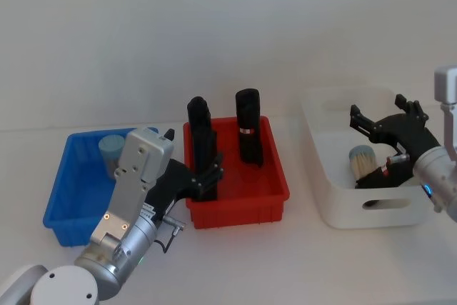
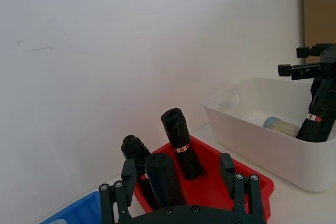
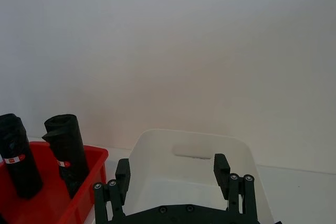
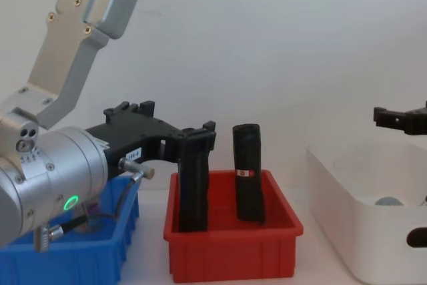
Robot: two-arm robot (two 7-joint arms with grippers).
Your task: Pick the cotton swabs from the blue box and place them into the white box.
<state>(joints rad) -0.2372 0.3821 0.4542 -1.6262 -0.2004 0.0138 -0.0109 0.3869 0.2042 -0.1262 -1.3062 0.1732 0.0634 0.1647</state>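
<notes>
The head view is showing two cotton swab tubs: one cotton swab tub is standing capped in the far part of the blue box, and a second tub is lying on its side on the floor of the white box, its tan sticks pointing toward the near wall. The chest view is hiding the blue box's tub behind the left arm and is giving just a sliver of the pale cap over the white box's rim, while the left wrist view is catching that same tub lying deep inside the white box. The right gripper is hanging over the white box with its fingers spread wide and nothing between them, above the lying tub and not touching it. The left gripper is hovering at the seam between the blue box and the red bin, its fingers parted and empty, close beside one of the black rolls. Three black rolls are standing upright in the red bin. The table is carrying three bins in a row.
</notes>
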